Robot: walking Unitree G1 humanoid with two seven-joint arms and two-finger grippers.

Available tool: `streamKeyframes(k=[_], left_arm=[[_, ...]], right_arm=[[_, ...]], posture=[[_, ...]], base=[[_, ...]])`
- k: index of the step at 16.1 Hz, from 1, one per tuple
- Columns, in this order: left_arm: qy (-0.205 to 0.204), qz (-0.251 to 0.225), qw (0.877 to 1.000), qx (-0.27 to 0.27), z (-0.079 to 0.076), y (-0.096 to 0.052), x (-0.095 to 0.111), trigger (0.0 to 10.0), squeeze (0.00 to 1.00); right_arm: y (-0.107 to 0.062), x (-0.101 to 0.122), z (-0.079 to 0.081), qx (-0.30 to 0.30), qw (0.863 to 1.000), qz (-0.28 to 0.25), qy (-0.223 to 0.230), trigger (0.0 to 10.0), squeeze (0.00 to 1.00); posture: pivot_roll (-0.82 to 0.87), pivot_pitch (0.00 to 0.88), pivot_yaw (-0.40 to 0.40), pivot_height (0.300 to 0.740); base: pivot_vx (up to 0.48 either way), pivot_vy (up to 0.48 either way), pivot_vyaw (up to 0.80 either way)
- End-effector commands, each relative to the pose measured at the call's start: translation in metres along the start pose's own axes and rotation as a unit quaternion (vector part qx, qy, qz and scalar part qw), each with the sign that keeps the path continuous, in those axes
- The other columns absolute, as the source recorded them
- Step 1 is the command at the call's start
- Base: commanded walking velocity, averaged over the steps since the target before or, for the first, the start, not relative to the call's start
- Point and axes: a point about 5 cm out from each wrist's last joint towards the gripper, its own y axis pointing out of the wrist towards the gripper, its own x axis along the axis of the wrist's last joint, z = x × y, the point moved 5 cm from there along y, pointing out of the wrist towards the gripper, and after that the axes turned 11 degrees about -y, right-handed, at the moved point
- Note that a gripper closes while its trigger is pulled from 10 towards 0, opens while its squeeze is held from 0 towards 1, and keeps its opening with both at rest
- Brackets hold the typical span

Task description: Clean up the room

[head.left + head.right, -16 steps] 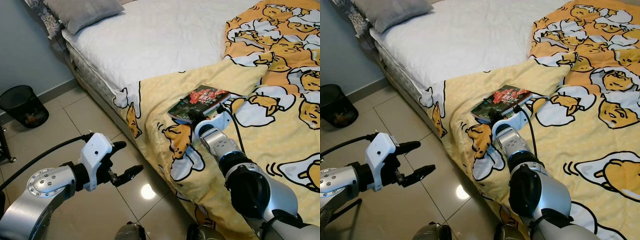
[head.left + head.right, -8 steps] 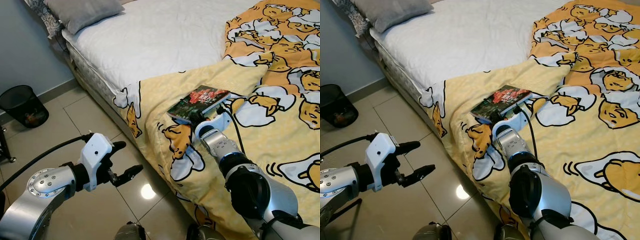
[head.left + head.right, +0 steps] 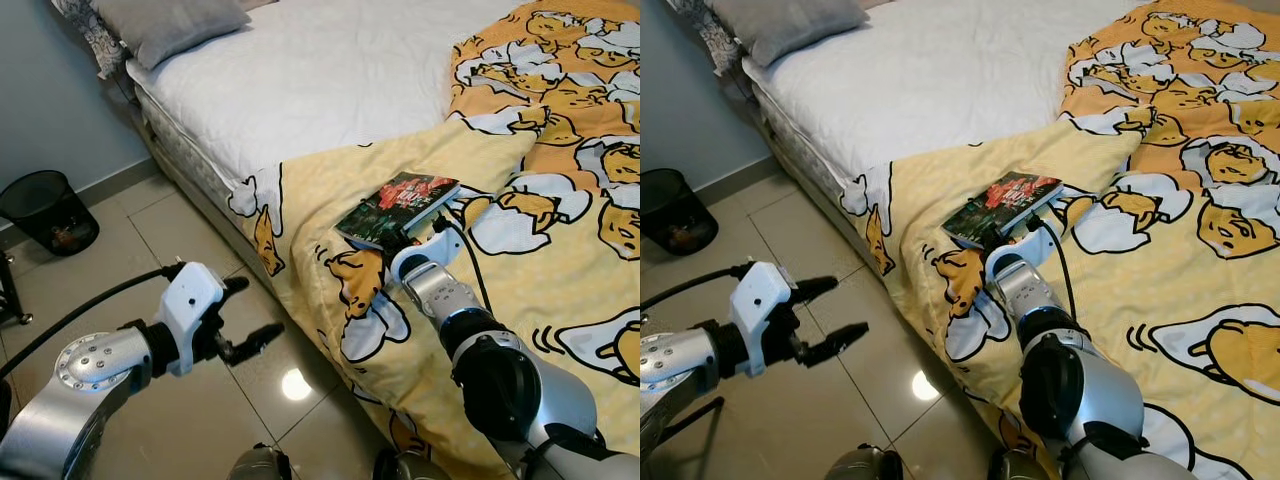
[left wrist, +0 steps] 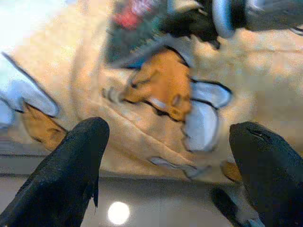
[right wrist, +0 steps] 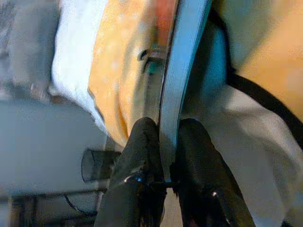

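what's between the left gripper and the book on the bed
The left gripper hangs open over floor tile; between it and the book hangs the duck-print blanket's edge, seen in the eye views.

I see book (image 3: pixel 398 207) on yellow blanket (image 3: pixel 560 250), near bed edge. My right gripper (image 3: pixel 408 237) at book's near corner; left gripper (image 3: pixel 240 320) spread over floor beside bed (image 3: pixel 300 80).

Over the last second the left gripper (image 3: pixel 238 320), its two black fingers spread apart above the beige floor tiles (image 3: pixel 150 250), drifted slightly toward nine o'clock, and its fingertips stayed at about the same height. The right gripper (image 5: pixel 163 156), pinching the near edge of the dark red-and-green paperback book (image 3: pixel 398 207) on the yellow cartoon-print blanket (image 3: pixel 560 270), nudged barely toward three o'clock.
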Motion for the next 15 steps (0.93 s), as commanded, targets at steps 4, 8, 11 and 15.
streamKeyframes(k=[4, 8, 11, 15], left_arm=[[-0.015, -0.094, 0.991, 0.089, 0.024, 0.012, 0.022, 10.0, 1.00], [-0.160, -0.191, 0.968, 0.019, 0.030, 0.018, 0.058, 10.0, 1.00], [-0.249, -0.265, 0.931, -0.037, 0.037, 0.009, 0.084, 10.0, 1.00], [-0.364, -0.276, 0.884, -0.097, 0.056, 0.000, 0.086, 10.0, 0.97]], right_arm=[[-0.004, 0.015, 0.013, 0.098, 0.991, -0.021, -0.091, 0.0, 0.00], [-0.036, 0.039, 0.022, 0.276, 0.947, -0.059, -0.155, 0.0, 0.00], [-0.065, 0.048, 0.040, 0.389, 0.902, -0.060, -0.176, 0.0, 0.00], [-0.104, 0.044, 0.064, 0.512, 0.842, -0.023, -0.169, 0.0, 0.00]], posture=[[0.12, 0.000, 0.046, 0.740], [0.06, 0.000, 0.062, 0.740], [0.05, 0.000, 0.065, 0.740], [0.06, 0.000, 0.058, 0.740]], base=[[0.000, 0.000, 0.00], [0.000, 0.000, 0.00], [0.000, 0.000, 0.00], [0.000, 0.000, 0.00]])
